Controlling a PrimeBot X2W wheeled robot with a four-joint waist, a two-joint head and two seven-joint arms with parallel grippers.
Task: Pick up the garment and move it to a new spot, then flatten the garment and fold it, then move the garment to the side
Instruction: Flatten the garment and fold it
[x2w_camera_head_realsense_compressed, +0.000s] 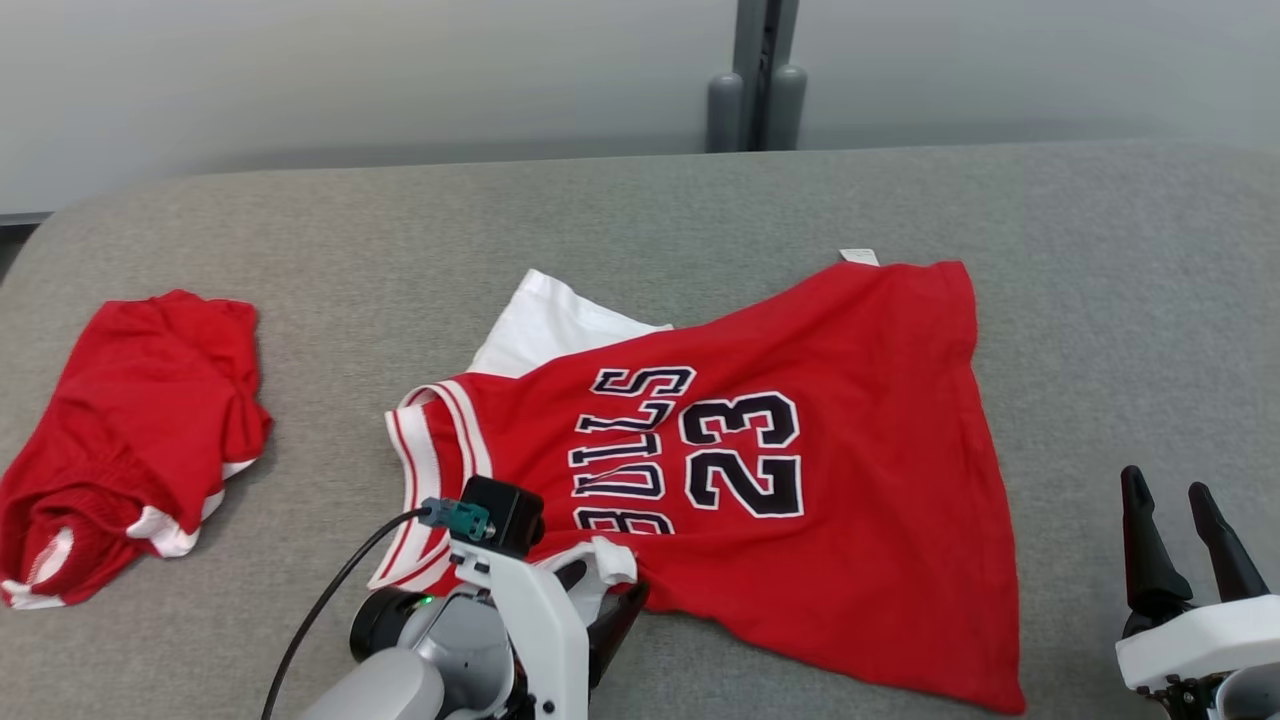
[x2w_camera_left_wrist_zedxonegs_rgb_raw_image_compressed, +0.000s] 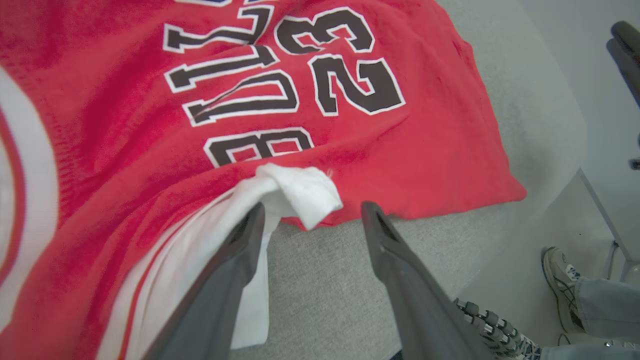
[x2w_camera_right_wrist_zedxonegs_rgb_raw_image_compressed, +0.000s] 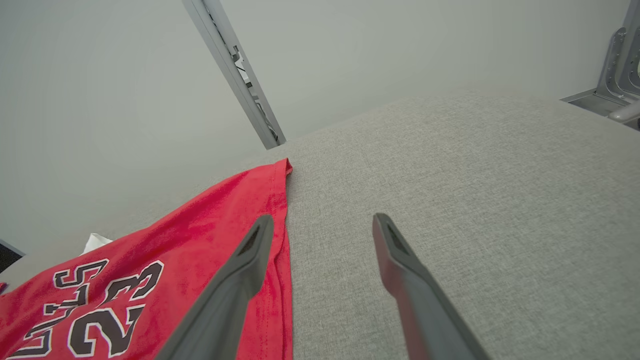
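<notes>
Lying on the worktop (x2w_camera_head_realsense_compressed: 640, 220), the jersey (x2w_camera_head_realsense_compressed: 800, 480) has a white fold (x2w_camera_left_wrist_zedxonegs_rgb_raw_image_compressed: 300, 192) beside the released left hand (x2w_camera_left_wrist_zedxonegs_rgb_raw_image_compressed: 312, 206) near the front edge; the right hand (x2w_camera_head_realsense_compressed: 1163, 483), also released, hovers by the front right corner.

Light is soft, even and bright, without glare. A faint shadow lies beside the garment (x2w_camera_head_realsense_compressed: 800, 440) on the grey surface (x2w_camera_head_realsense_compressed: 640, 220). Wrist views bow at their edges; the nearest cloth seems slightly blurred.

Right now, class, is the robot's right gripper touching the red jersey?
Apart. In the head view a strip of bare grey table lies between the right gripper and the red jersey.
</notes>
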